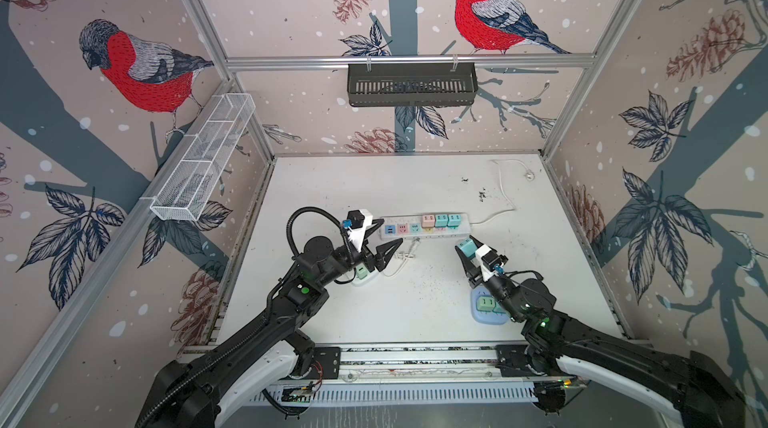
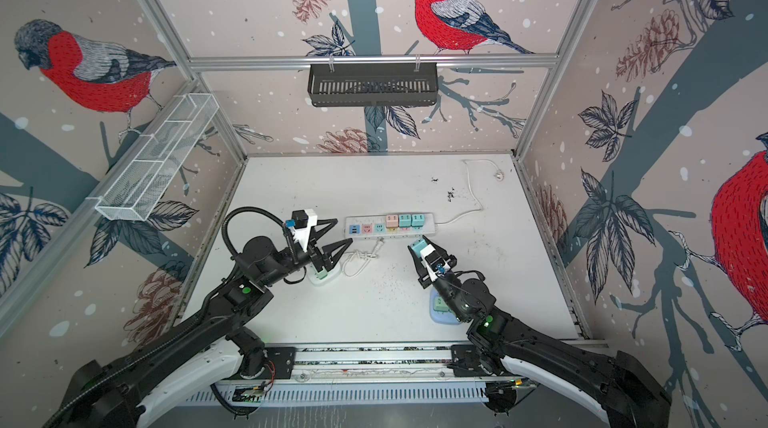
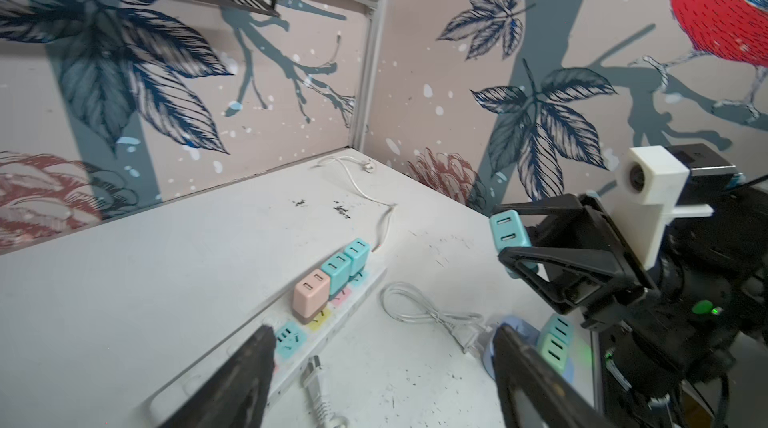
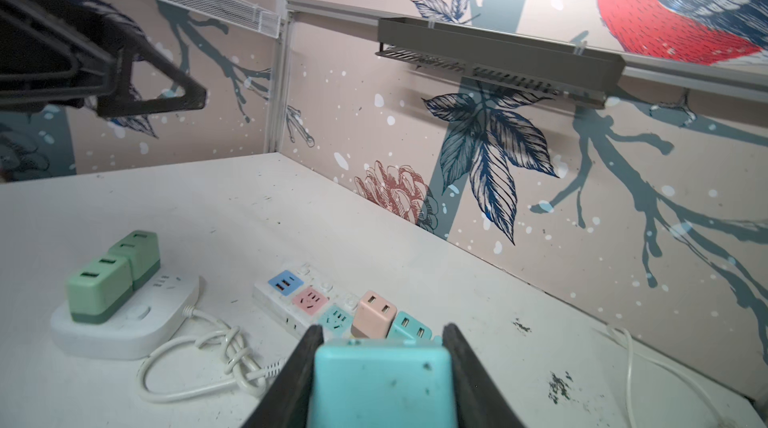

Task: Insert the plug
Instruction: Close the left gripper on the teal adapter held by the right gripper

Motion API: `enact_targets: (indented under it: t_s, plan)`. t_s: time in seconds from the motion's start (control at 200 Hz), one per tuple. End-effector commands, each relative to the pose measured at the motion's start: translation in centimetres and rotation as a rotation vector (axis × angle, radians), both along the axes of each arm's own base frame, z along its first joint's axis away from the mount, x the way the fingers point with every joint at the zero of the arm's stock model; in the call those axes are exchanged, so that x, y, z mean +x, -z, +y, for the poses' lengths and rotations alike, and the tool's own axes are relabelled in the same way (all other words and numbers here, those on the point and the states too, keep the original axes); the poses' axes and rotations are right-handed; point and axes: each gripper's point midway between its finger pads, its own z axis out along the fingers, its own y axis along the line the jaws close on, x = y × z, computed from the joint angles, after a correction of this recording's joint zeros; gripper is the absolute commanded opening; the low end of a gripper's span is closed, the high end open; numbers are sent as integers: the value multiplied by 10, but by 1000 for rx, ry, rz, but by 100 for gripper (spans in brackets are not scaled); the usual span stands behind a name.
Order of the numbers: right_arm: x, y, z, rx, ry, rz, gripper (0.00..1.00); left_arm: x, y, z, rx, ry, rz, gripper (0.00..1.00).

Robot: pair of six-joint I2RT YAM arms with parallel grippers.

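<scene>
On the white table (image 1: 415, 313), centre: power strip (image 1: 405, 229) lying left to right, right gripper (image 1: 467, 248) just near of its right end, clamped tight on a teal plug (image 4: 382, 384).
Left gripper (image 1: 391, 231) over the strip's left end, jaws wide apart, nothing between them. Plug held clear of the table by two opposite flat sides, prongs not visible. Judged light, rigid, smooth plastic: prone to twisting or slipping in the grip under a push, so best taken square on the flat sides, prong face kept clear. Right half of strip taken by three cubes (image 1: 440, 220); free on left half, pink socket (image 4: 309, 299) and teal socket (image 4: 337, 316). Strip probably light too, likely to skid unless braced.
</scene>
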Motion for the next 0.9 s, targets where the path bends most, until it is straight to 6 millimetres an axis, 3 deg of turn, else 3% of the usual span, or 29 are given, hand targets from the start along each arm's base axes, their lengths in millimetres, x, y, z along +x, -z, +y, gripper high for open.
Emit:
enact_targets:
  t_s: [0.0,0.36,0.675,0.896]
  plan:
    - [-24,-15,21,-46,-146,-155,4,-14,2,-19,75,104,-66,79]
    - [-29,-9,57,-183,-216,-229,3,-48,16,-61,153,367,-12,77]
    - [-34,-9,72,-287,-220,-379,3,-51,24,-78,176,471,91,76]
    - [-34,-20,77,-315,-217,-457,2,-54,30,-82,189,509,134,74]
